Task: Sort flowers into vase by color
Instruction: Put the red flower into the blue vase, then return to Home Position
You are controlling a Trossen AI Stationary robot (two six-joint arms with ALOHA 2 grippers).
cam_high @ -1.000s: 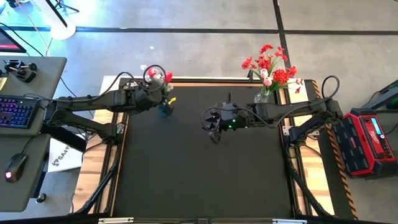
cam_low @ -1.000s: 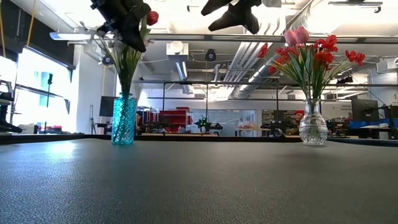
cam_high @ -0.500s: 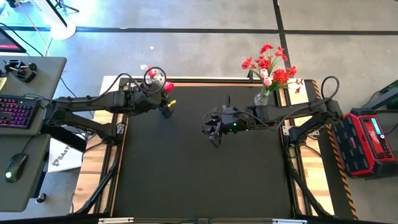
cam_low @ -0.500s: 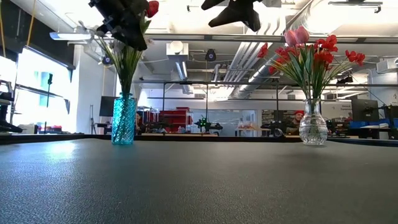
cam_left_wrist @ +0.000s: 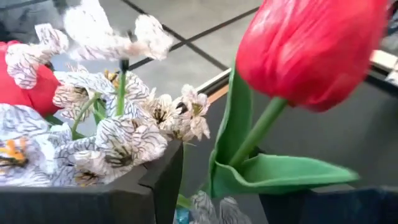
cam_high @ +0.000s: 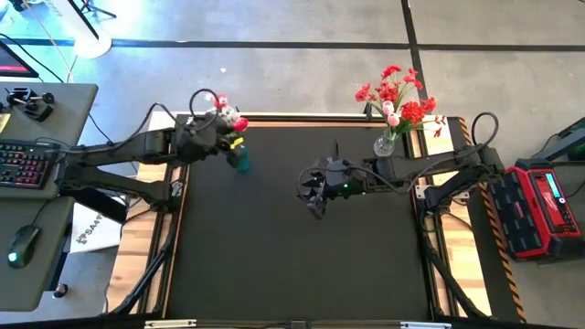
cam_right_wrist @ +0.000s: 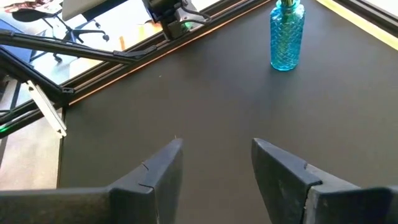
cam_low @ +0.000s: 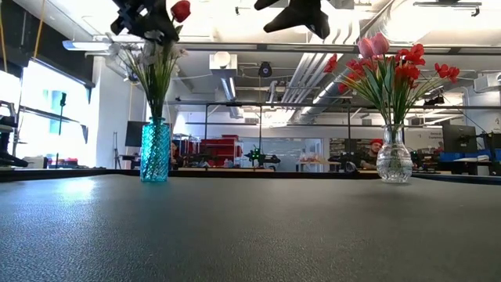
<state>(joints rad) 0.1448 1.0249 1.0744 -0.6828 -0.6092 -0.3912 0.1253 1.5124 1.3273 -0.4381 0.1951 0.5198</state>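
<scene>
A blue vase (cam_high: 241, 163) stands at the table's far left and holds white blossom sprays (cam_left_wrist: 112, 134) and a red tulip (cam_left_wrist: 311, 50). My left gripper (cam_left_wrist: 221, 199) is up among the flower heads (cam_low: 156, 23), above the vase (cam_low: 155, 151). It is open, and the tulip's green stem (cam_left_wrist: 252, 140) rises through the gap between its fingers. A clear vase (cam_high: 386, 144) at the far right holds red sprays and pink tulips (cam_low: 391, 66). My right gripper (cam_right_wrist: 217, 162) hangs open over the table's middle (cam_high: 315, 187) with nothing between its fingers. My left gripper has a finger on either side of the red tulip's stem, just below its leaf (cam_left_wrist: 273, 177). The fingers come level and slightly downward from the table's left. I cannot tell whether either finger touches the stem or the leaf.
The black mat (cam_high: 292, 256) lies bare in the middle and toward the near edge. A desk with a keyboard (cam_high: 27, 164) stands beyond the left edge. A red case (cam_high: 539, 206) sits beyond the right edge.
My left gripper has drawn back toward the table's left edge and risen a little. The red tulip's head and the white blossoms have swung left and up with it. The blue vase has stayed where it was.
</scene>
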